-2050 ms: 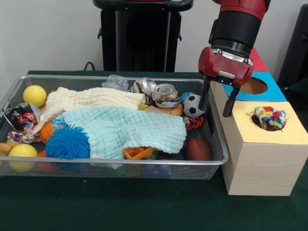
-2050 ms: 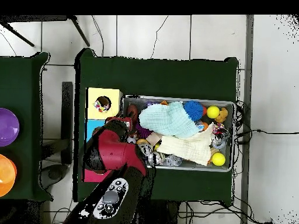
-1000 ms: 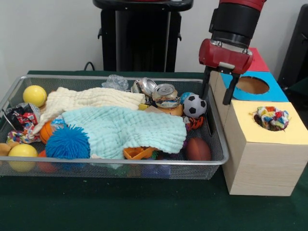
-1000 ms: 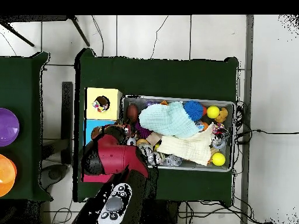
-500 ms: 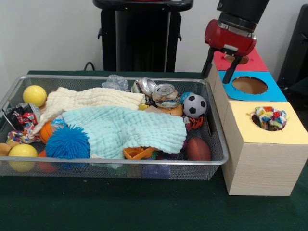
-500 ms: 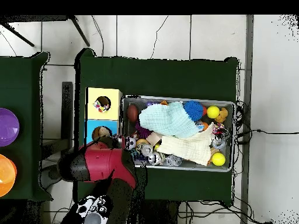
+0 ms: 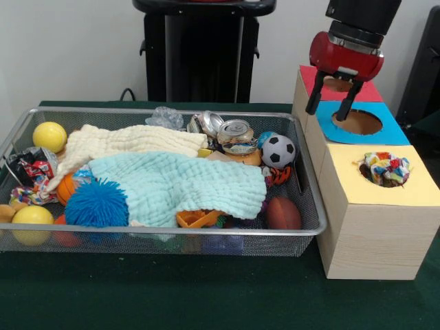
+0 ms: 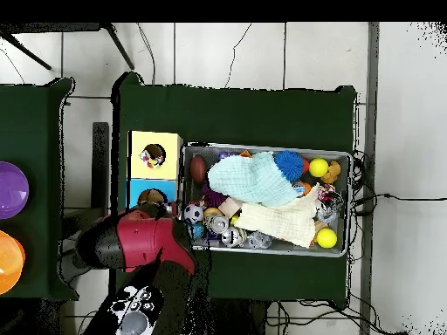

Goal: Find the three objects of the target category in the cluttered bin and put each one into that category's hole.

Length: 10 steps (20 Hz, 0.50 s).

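One knotted cloth toy of mixed red, blue, yellow and white (image 7: 386, 168) sits in the round hole of the yellow-topped wooden box (image 7: 405, 194), at the bench's right edge in the front view. Beside that box, the wide silver wire-mesh bin (image 7: 158, 237) fills the middle of the green-covered bench (image 7: 206, 295). In it lie a pale mint muslin cloth (image 7: 180, 186), a cream cloth (image 7: 124, 143), a spiky blue rubber ball (image 7: 96, 204), a small black-and-white football (image 7: 278, 151) and a dented metal can (image 7: 236, 136). Another multicoloured knotted toy (image 7: 27, 196) peeps out at the bin's left end. The red arm's pincer (image 7: 334, 99) hangs over the blue-topped box (image 7: 357, 124), spread and holding nothing
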Available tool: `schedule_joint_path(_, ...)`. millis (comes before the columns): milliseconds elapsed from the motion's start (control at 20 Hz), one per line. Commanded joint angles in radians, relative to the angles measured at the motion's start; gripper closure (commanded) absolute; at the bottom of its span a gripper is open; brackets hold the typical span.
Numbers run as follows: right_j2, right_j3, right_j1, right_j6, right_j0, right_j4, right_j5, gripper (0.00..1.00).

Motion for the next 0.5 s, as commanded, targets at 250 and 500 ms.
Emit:
schedule_joint_path(250, 0.203, -0.013, -0.005, 0.208, -0.087, 0.081, -0.135, 0.0)
schedule_joint_path(500, 0.258, 0.03, -0.063, 0.218, -0.132, 0.104, -0.178, 0.0)
